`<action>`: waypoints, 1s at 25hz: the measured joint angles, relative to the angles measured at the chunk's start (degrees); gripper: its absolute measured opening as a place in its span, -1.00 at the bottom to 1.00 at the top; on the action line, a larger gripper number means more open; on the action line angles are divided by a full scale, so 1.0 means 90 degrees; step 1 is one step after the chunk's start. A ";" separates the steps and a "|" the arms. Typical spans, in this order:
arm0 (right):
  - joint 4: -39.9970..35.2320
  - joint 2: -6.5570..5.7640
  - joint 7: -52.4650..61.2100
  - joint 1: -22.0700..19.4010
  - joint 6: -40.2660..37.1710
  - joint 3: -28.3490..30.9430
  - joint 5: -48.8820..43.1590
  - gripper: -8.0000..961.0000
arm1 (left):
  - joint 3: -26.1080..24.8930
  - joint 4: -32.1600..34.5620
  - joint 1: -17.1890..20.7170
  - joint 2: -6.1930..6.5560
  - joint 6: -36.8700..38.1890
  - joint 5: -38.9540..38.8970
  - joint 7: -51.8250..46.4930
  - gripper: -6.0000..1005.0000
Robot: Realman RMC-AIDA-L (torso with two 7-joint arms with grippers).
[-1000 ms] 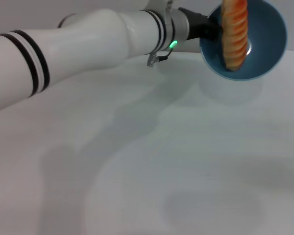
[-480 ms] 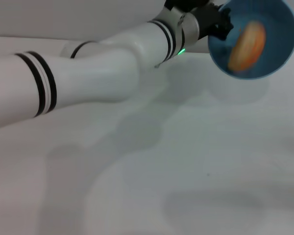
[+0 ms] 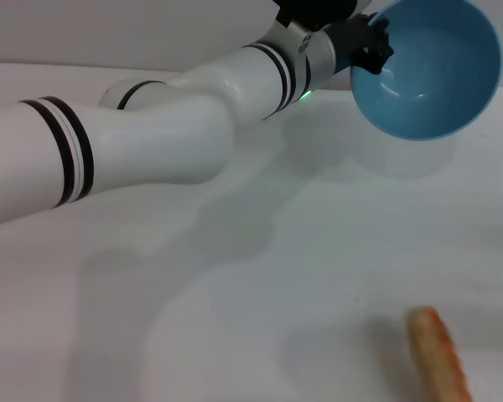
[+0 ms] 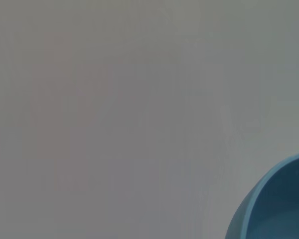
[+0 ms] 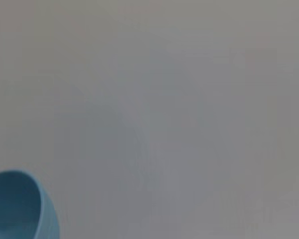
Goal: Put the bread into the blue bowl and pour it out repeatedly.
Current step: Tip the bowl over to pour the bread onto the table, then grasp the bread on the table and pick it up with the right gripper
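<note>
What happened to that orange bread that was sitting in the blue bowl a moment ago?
The bread has fallen out of the blue bowl and now lies on the white table at the near edge of the head view. The left gripper kept tipping the bowl, whose empty inside now faces the camera. It still holds the bowl by the rim, up at the far side.

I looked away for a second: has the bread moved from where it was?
Yes. The bread has left the tilted blue bowl held by the left end effector and now lies on the table, nearer the robot.
</note>
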 joint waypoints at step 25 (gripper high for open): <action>-0.3522 -0.0093 0.8228 0.0534 -0.0717 -0.0078 -0.5809 -0.21 | -0.2394 -0.0795 -0.0186 0.0085 0.2913 -0.0016 -0.0029 -0.99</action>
